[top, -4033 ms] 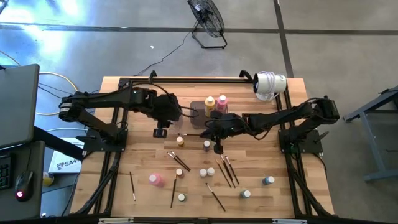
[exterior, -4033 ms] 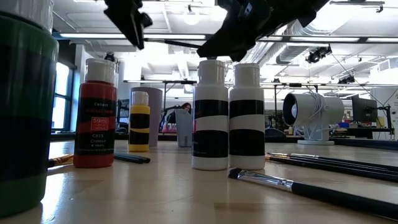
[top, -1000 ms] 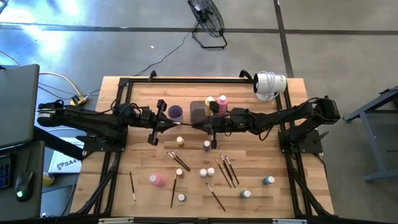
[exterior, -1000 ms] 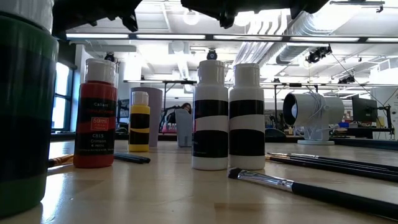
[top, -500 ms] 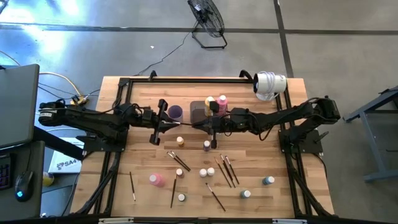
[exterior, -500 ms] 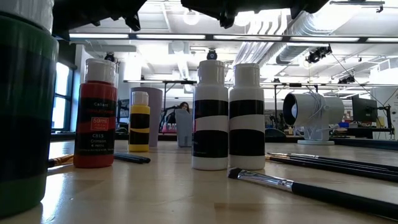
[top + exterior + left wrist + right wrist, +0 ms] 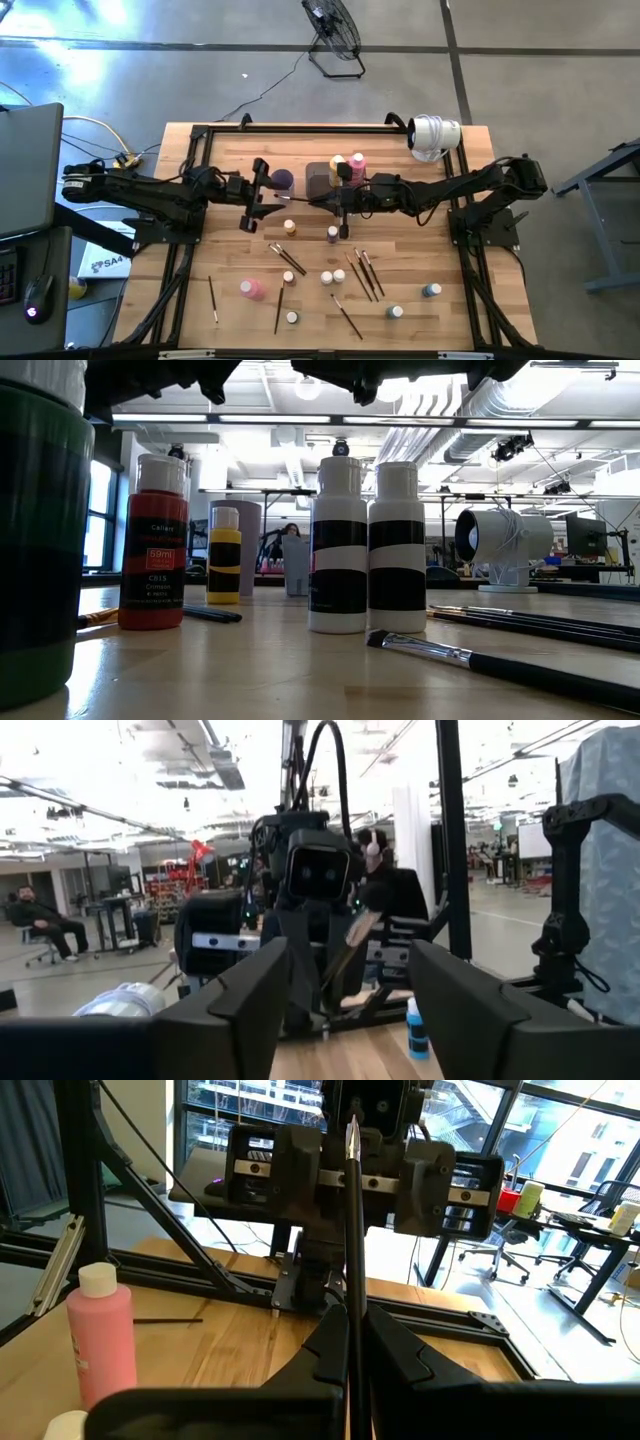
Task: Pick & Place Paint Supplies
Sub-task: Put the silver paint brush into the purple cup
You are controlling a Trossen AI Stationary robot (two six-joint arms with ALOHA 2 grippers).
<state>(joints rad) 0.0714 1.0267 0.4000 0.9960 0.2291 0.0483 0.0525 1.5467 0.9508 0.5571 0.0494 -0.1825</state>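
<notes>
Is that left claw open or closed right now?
Open: the left claw shows a wide gap between its dark fingers, with the tip of the right claw's paintbrush between them.

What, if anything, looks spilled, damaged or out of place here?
Nothing looks spilled or damaged. One oddity: the right tool holds a paintbrush above the table, aimed at the open left tool. Loose brushes lie at mixed angles.

both arms reach toward each other over the middle of the table, held level and raised above it. the left gripper (image 7: pixel 262 195) points at the right one, its two fingers (image 7: pixel 245 1010) spread apart with the tip of the right one's paintbrush between them. the right gripper (image 7: pixel 343 203) faces it, fingers (image 7: pixel 330 1342) pinched together on a thin paintbrush (image 7: pixel 352 1250).
</notes>
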